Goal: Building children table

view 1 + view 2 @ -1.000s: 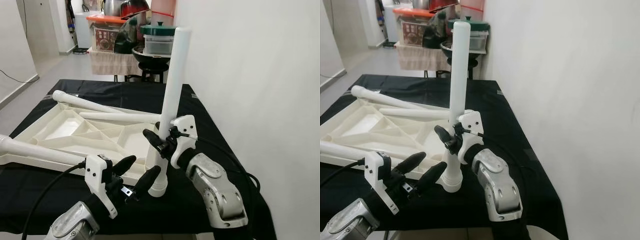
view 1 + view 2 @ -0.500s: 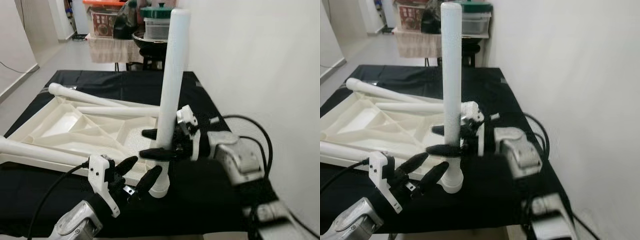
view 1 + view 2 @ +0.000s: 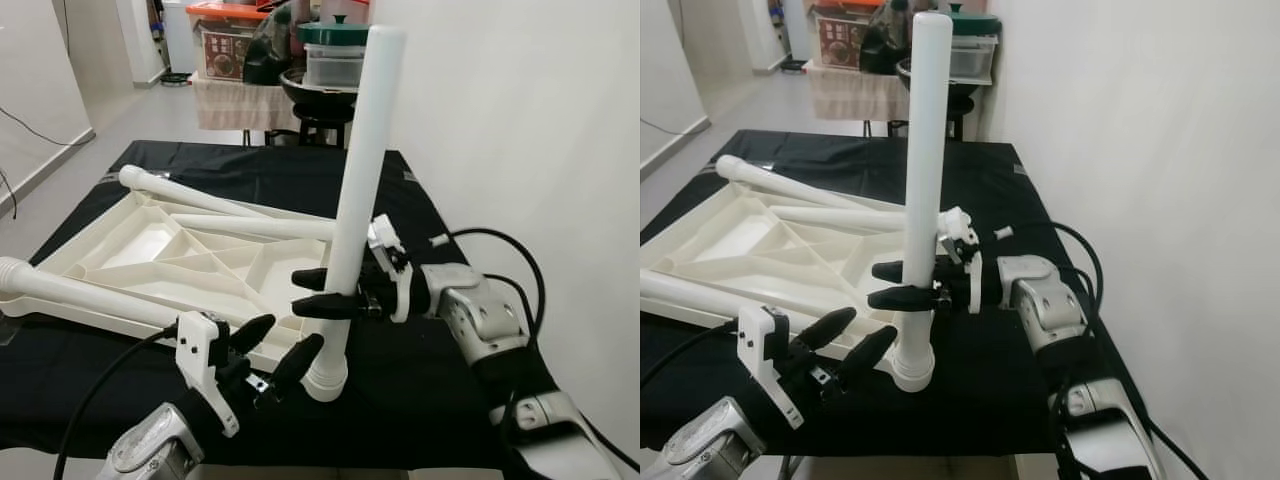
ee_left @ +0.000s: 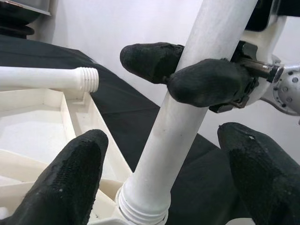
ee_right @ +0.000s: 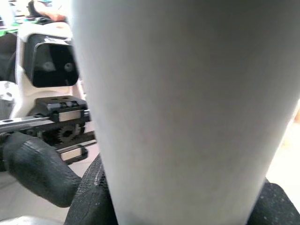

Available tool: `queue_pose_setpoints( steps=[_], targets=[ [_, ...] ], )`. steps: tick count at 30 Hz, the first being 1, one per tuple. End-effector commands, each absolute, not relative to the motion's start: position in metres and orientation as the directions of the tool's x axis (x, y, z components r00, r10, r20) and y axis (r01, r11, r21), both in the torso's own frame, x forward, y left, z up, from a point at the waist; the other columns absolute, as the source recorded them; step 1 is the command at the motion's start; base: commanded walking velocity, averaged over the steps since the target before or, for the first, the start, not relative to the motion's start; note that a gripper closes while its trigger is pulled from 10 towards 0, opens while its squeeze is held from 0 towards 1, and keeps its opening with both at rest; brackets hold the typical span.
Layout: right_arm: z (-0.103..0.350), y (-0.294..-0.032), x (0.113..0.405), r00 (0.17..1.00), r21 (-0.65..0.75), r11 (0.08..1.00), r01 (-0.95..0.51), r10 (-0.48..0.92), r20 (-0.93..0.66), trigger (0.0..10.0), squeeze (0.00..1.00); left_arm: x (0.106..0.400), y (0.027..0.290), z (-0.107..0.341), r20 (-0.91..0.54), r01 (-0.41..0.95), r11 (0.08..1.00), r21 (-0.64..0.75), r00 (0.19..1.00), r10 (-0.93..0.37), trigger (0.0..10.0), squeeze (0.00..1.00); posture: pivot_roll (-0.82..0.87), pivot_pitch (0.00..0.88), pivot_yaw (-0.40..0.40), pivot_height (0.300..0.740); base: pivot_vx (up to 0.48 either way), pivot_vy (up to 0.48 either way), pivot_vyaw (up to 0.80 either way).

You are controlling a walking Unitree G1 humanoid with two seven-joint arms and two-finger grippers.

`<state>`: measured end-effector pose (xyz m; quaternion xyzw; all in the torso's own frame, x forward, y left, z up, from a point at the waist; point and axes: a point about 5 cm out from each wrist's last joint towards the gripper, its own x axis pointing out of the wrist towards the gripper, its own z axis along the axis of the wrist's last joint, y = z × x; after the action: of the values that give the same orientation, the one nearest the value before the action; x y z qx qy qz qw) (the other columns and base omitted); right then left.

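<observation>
Nearest, at seven o'clock: left gripper [image 3: 268, 352], jaws spread wide and grasping nothing, its fingers [image 4: 70, 178] flanking the base of the upright table leg [image 3: 360, 190] without touching. Leg base seated at the near right corner of the white tabletop [image 3: 130, 250], which lies underside up on a black-draped table [image 3: 420, 390]. A little higher on that leg, from three o'clock: right gripper [image 3: 322, 293], jaws clenched on the shaft, one finger either side. Beyond, toward eleven o'clock: two more legs [image 3: 200, 201] lying across the tabletop, another [image 3: 80, 293] at nine o'clock. Farthest, at twelve o'clock: stacked containers and pots [image 3: 330, 55].
</observation>
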<state>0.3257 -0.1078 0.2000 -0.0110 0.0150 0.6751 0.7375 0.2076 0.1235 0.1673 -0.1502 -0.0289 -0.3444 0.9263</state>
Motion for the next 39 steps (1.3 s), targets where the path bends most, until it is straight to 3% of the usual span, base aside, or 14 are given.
queue_pose_setpoints(
  steps=[1,5,6,7,16,17,21,22,23,24,30,31,32,39],
  targets=[
    [0.195,-0.116,0.326,0.136,0.003,0.137,-0.991,0.988,-0.066,0.0,0.0,0.206,0.121,0.167,0.159,0.653,0.708,-0.269,0.755,-0.636,10.0,0.0,-0.02,0.0,-0.095,0.74,0.0,0.0,0.0],
    [0.171,-0.102,0.314,0.414,0.086,0.417,-0.905,0.909,-0.05,0.0,0.0,0.205,0.123,0.168,0.16,0.653,0.709,-0.267,0.756,-0.635,10.0,0.0,-0.02,0.0,-0.104,0.74,0.0,0.0,0.0],
    [0.153,-0.089,0.303,0.698,0.141,0.699,-0.701,0.713,-0.069,0.0,0.0,0.204,0.124,0.169,0.161,0.653,0.709,-0.265,0.755,-0.635,10.0,0.0,-0.02,0.0,-0.111,0.74,0.0,0.0,0.0],
    [0.148,-0.073,0.289,0.76,0.06,0.767,-0.638,0.641,-0.105,0.0,0.0,0.204,0.124,0.169,0.159,0.654,0.71,-0.261,0.754,-0.637,10.0,0.0,-0.04,0.0,-0.084,0.74,0.0,0.0,0.0],
    [0.143,-0.076,0.297,0.817,0.103,0.829,-0.549,0.559,-0.144,0.0,0.0,0.203,0.12,0.169,0.146,0.689,0.679,-0.255,0.721,-0.677,10.0,0.0,-0.02,0.0,-0.095,0.74,0.0,0.0,0.0],
    [0.147,-0.074,0.299,0.812,0.066,0.821,-0.566,0.57,-0.126,8.4,0.0,0.202,0.12,0.168,0.145,0.688,0.68,-0.255,0.722,-0.676,10.0,0.0,-0.02,0.0,-0.097,0.74,0.0,0.0,0.0],
    [0.159,-0.078,0.309,0.825,0.035,0.829,-0.558,0.558,-0.082,10.0,0.0,0.202,0.12,0.168,0.143,0.682,0.685,-0.254,0.727,-0.671,10.0,0.0,-0.01,0.0,-0.098,0.74,0.0,0.0,0.0],
    [0.163,-0.083,0.315,0.825,0.037,0.828,-0.56,0.561,-0.069,10.0,0.37,0.202,0.12,0.168,0.142,0.681,0.687,-0.254,0.729,-0.669,10.0,0.0,-0.01,0.0,-0.099,0.74,0.0,0.0,0.0],
    [0.163,-0.083,0.315,0.825,0.037,0.828,-0.56,0.561,-0.069,10.0,0.37,0.202,0.12,0.168,0.142,0.681,0.687,-0.254,0.729,-0.669,10.0,0.0,-0.01,0.0,-0.099,0.74,0.0,0.0,0.0],
    [0.168,-0.088,0.322,0.827,0.045,0.829,-0.558,0.559,-0.053,10.0,1.0,0.202,0.12,0.167,0.142,0.678,0.689,-0.254,0.731,-0.667,10.0,0.0,-0.01,0.0,-0.098,0.74,0.0,0.0,0.0],
    [0.187,-0.1,0.337,0.733,0.058,0.731,-0.68,0.68,0.011,10.0,1.0,0.197,0.122,0.165,0.121,0.661,0.718,-0.219,0.748,-0.652,10.0,0.0,0.0,0.0,-0.09,0.74,0.0,0.0,0.0],
    [0.191,-0.105,0.339,0.667,0.061,0.665,-0.744,0.744,0.029,10.0,0.11,0.195,0.122,0.165,0.116,0.65,0.732,-0.205,0.759,-0.641,10.0,0.0,0.0,0.0,-0.089,0.74,0.0,0.0,0.0],
    [0.194,-0.111,0.339,0.586,0.053,0.584,-0.81,0.809,0.034,10.0,0.0,0.193,0.123,0.164,0.119,0.639,0.744,-0.198,0.769,-0.629,10.0,0.0,0.01,0.0,-0.09,0.74,0.0,0.0,0.0],
    [0.19,-0.129,0.339,0.374,0.042,0.375,-0.926,0.927,-0.021,10.0,0.0,0.184,0.125,0.159,0.112,0.608,0.769,-0.195,0.793,-0.599,10.0,0.0,0.02,0.0,-0.094,0.74,0.0,0.0,0.0]
  ],
)
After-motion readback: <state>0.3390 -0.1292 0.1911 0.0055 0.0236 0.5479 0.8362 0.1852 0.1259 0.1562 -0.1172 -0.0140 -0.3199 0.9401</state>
